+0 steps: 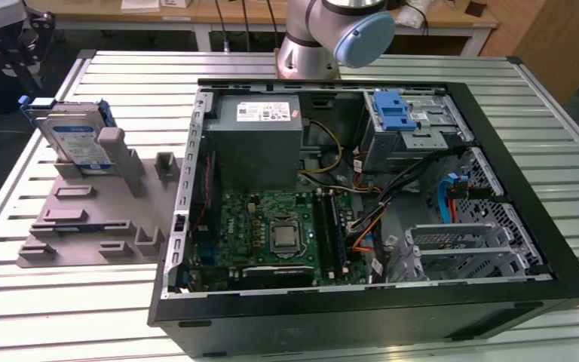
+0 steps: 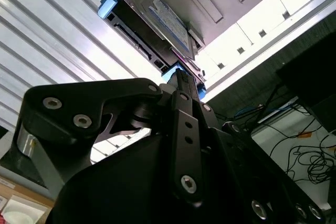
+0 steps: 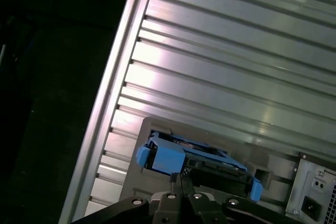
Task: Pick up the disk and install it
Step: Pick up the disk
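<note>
The disk (image 1: 73, 139) stands on edge in a slot of a grey fixture plate (image 1: 99, 226), at the exterior view's left beside the open computer case (image 1: 491, 173). It is silver-grey with a white-and-blue label and sits in a blue carrier. My gripper (image 1: 28, 68) hangs dark at the far left corner of the table, just beyond the disk and apart from it. In both wrist views the disk (image 2: 157, 17) (image 3: 199, 163) lies just past the gripper (image 2: 178, 77) (image 3: 176, 178), whose fingers are shut together and hold nothing.
The case lies open with a motherboard (image 1: 280, 230), a power supply (image 1: 259, 128) and a metal drive cage topped by a blue bracket (image 1: 395, 113). Cables cross its right half. The slatted aluminium table (image 1: 48, 317) surrounds everything. Benches stand behind the arm's base (image 1: 320, 38).
</note>
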Motion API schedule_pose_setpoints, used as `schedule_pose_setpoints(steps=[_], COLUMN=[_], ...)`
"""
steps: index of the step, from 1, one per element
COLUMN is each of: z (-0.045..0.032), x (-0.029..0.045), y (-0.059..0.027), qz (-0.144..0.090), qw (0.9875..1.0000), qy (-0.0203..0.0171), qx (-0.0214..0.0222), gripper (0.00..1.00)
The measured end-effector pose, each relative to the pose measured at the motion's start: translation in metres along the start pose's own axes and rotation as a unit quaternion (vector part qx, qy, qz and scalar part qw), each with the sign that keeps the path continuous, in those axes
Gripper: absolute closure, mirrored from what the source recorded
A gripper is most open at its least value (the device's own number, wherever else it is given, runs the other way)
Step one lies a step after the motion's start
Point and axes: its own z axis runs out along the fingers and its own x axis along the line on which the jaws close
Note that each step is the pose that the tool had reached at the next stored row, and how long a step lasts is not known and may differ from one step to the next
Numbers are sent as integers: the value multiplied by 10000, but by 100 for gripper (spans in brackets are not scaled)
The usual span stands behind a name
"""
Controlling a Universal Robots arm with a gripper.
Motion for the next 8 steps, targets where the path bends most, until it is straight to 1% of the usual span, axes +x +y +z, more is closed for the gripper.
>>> schedule_pose_setpoints(steps=[8], z=[0], x=[0], y=[0], qz=[-149], qw=[9999], qy=[6], qx=[-2], gripper=[89])
